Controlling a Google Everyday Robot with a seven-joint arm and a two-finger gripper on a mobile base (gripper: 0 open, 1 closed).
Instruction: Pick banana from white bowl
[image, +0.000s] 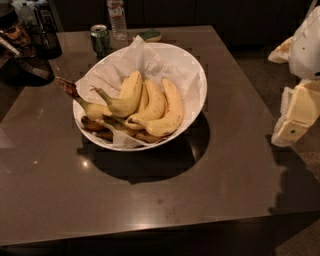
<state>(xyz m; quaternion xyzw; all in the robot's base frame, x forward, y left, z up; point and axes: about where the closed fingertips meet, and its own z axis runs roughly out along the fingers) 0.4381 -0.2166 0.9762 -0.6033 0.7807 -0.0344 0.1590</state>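
Banana (127, 97) well left of end effector (294, 119)

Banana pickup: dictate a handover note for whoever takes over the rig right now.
Gripper: beyond the table's right edge, well clear of the bowl, touching none of the fruit.
Banana: lying in the white bowl on top of the pile, greenish stem pointing left, with other yellow bananas against its right side and dark ones underneath.
White bowl: mid-table, lined with paper.
Done: nothing yet; the banana is not grasped.
Left: reach over the bowl, grasp the banana, lift it out.
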